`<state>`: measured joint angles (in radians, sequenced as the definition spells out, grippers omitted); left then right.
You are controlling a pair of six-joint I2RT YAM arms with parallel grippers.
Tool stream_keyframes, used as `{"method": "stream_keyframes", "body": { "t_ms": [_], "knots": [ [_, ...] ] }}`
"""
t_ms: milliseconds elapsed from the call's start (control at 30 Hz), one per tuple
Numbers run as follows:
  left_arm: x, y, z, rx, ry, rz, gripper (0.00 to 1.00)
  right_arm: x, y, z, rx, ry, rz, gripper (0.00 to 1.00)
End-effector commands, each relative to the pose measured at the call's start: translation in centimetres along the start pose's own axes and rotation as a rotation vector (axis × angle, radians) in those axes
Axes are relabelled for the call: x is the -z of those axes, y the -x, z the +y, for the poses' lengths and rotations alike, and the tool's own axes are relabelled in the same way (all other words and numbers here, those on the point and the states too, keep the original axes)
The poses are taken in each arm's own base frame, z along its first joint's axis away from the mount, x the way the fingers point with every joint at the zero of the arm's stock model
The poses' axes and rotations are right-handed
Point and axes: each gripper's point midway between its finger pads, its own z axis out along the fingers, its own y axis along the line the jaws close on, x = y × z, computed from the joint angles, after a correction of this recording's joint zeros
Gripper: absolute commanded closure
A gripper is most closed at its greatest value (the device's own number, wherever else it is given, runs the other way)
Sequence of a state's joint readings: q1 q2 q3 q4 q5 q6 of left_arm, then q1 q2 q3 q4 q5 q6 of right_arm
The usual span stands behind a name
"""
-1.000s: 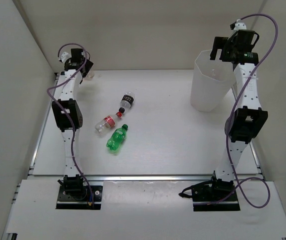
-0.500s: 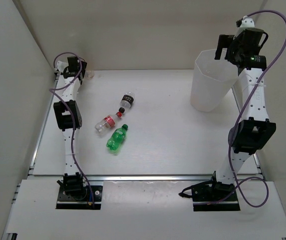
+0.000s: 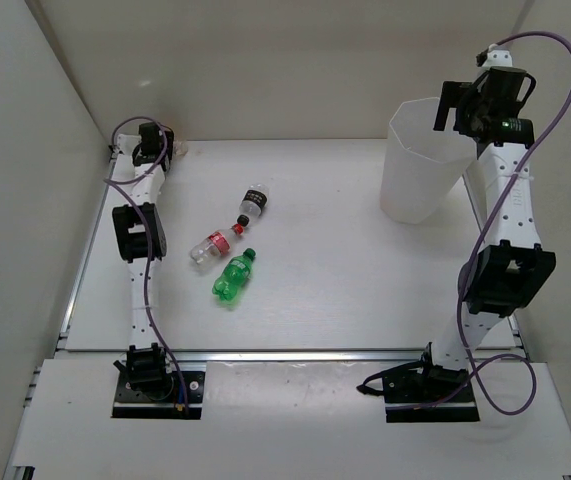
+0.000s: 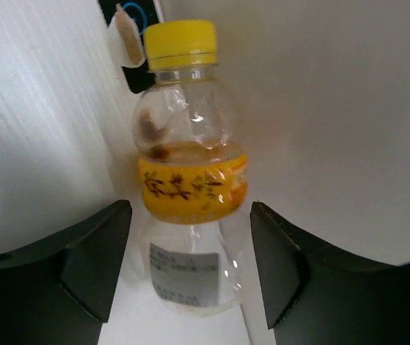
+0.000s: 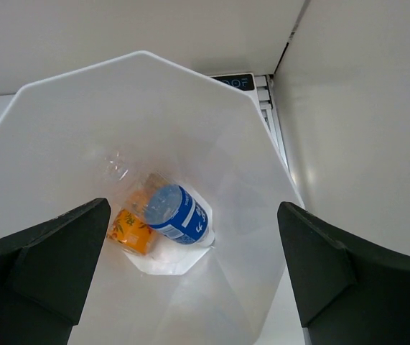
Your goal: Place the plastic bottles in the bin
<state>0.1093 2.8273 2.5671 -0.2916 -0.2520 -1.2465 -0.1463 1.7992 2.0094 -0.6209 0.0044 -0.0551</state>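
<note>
A clear bottle (image 4: pixel 190 180) with a yellow cap and orange-yellow label sits in the table's back left corner. My left gripper (image 4: pixel 188 215) straddles its lower body, a narrow gap showing on each side; the same gripper (image 3: pixel 155 142) is in the corner in the top view. Three bottles lie mid-table: black-labelled (image 3: pixel 253 203), red-labelled (image 3: pixel 215 246) and green (image 3: pixel 233 278). My right gripper (image 5: pixel 194 215) hangs open over the bin (image 5: pixel 82 122), which holds a blue-labelled bottle (image 5: pixel 179 214) and an orange-labelled one (image 5: pixel 129 230). The bin (image 3: pixel 415 185) stands at the back right.
White walls close the table on the left, back and right. A dark fixture (image 4: pixel 136 43) is at the corner wall just behind the yellow-capped bottle. The bin stands close to the right wall and my right arm (image 3: pixel 505 200).
My left gripper has reached further into the back left corner and lower. My right gripper has drawn back to the right and up over the bin's rim.
</note>
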Motion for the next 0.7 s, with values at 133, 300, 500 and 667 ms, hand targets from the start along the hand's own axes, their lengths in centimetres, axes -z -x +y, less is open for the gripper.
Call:
{"method": "stream_keyframes", "body": {
  "t_ms": [133,300,500,667],
  "knots": [
    [-1.5,-0.1,-1.0,0.131,-0.090,-0.022,0.37,3.6,1.1,-1.8,-0.002,-0.089,-0.038,0.01],
    [0.3,1.9,-3.5,0.073,-0.104,-0.052,0.64,5.2,0.8,-1.9,0.004,-0.082,-0.048,0.01],
    [5.3,4.5,-9.7,-0.006,-0.182,-0.030,0.78,5.9,0.5,-0.7,-0.006,-0.018,-0.066,0.01],
    [11.5,5.7,-13.8,-0.109,-0.231,0.048,0.84,7.2,1.8,2.5,0.041,0.089,-0.114,0.01]
  ]
}}
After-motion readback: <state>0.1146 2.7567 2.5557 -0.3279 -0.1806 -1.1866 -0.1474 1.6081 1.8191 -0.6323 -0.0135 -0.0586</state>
